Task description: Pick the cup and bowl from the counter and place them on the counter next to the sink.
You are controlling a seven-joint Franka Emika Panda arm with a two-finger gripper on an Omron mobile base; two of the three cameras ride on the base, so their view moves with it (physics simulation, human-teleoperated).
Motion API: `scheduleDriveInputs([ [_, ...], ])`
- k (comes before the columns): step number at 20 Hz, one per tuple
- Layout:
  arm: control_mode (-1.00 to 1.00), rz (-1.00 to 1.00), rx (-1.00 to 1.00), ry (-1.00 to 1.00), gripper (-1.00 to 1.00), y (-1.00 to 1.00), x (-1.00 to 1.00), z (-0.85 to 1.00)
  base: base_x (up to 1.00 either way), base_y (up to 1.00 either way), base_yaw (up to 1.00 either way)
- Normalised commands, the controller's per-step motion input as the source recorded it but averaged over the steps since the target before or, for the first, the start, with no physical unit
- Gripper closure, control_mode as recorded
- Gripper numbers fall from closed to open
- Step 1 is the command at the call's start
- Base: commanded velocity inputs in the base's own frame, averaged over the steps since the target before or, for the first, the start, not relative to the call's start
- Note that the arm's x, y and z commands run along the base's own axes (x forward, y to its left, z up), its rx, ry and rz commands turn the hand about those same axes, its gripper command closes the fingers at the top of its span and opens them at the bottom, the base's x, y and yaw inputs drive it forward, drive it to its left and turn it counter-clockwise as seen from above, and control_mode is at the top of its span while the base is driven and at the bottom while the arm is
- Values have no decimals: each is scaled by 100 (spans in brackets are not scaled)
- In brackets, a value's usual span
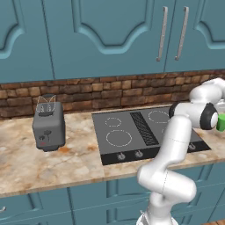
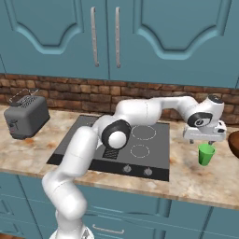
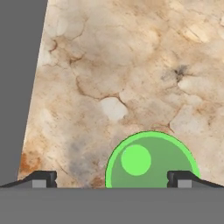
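Spread wide apart and holding nothing, the white two-finger gripper [image 2: 206, 139] hung just above the small bright green cup [image 2: 206, 154], pointing down at it. In the hand view the cup [image 3: 151, 161] sat low between the two dark fingertips [image 3: 42, 177], nearer the right-hand one, its open mouth facing the camera.

That cup stood upright on the beige-tan marbled stone counter [image 2: 186, 179], just to the right of the flat dark grey stovetop [image 2: 140, 149]. At the far right edge of the right base view, a sliver of the round dark reddish-brown bowl [image 2: 234, 144] rested on the same counter, near the cup but apart from it.

Judging by its size and thin wall, the cup would likely be light and rigid, with a smooth, possibly slippery side. A sensible hold would be across the rim and upper wall, one finger on each side, squeezed gently so it would not tip or pop out.

By count: one cup, one bowl, one stovetop, and one grey toaster [image 1: 48, 126] standing well away at the left.
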Motion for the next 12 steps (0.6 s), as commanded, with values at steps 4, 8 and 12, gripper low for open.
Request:
scheduleDriveInputs([
  [4,-100,0,0,0,-100,4,25,-20,0,0,0],
  [8,-100,0,0,0,-100,0,11,-25,0,0,0],
  [12,-100,0,0,0,-100,-1,0,-18,0,0,0],
])
